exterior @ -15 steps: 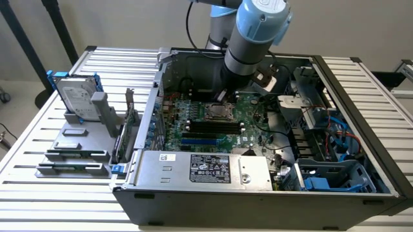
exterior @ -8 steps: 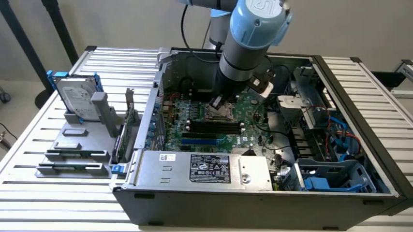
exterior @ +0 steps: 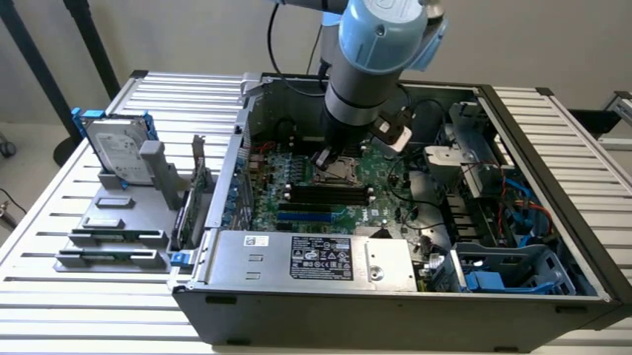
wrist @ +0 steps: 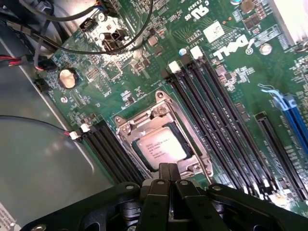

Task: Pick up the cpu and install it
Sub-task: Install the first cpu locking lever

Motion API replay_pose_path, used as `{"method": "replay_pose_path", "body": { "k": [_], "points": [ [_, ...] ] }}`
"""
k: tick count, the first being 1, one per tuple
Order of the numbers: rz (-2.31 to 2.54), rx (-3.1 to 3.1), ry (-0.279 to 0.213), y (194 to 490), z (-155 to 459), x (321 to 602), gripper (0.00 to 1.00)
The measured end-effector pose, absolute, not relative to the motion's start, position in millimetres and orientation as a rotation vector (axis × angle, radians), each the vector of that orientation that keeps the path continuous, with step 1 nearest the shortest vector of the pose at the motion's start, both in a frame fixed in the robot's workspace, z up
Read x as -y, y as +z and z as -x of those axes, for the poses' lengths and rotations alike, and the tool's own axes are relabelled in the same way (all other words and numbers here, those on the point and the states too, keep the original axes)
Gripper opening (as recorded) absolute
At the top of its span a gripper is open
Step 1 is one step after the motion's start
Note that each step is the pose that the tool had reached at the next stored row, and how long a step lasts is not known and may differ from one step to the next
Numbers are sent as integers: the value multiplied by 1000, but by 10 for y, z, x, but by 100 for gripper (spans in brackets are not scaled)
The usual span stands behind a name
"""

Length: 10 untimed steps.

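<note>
CPU (wrist: pixel 160 144), its silver-grey top plate showing printed lettering, lies flat inside the motherboard's open socket frame (wrist: pixel 126 126), directly ahead of the robot arm's claw (wrist: pixel 167 174), whose black fingers are pressed together with nothing between them, their tips just short of the chip's near edge. By the look of it the pick-up and placing are done and the work stands at the seating stage: the chip rests in its bed while the socket's retaining lever (wrist: pixel 199 154) stands free alongside. Finishing would likely call for a careful press or a latch closure without shifting the chip. Flanking the socket run the long black memory slots (wrist: pixel 219 120), with blue slots (wrist: pixel 291 113) farther off. In the exterior view, the arm (exterior: pixel 371 66) reaches down into the open computer case (exterior: pixel 395 296) standing on the slatted worktop (exterior: pixel 59 296); a hard drive in a blue bracket (exterior: pixel 117 151) stands beyond, near the worktop's edge at the exterior view's left.
</note>
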<state>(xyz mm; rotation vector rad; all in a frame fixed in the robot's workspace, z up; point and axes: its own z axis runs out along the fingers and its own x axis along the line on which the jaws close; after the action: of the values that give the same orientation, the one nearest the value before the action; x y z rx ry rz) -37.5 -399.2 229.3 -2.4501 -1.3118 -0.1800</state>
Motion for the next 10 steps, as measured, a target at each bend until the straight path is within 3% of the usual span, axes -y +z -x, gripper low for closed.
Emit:
{"method": "replay_pose_path", "body": {
  "k": [10],
  "points": [
    [2452,1313,-179,2370,478,4139,11]
  ]
}}
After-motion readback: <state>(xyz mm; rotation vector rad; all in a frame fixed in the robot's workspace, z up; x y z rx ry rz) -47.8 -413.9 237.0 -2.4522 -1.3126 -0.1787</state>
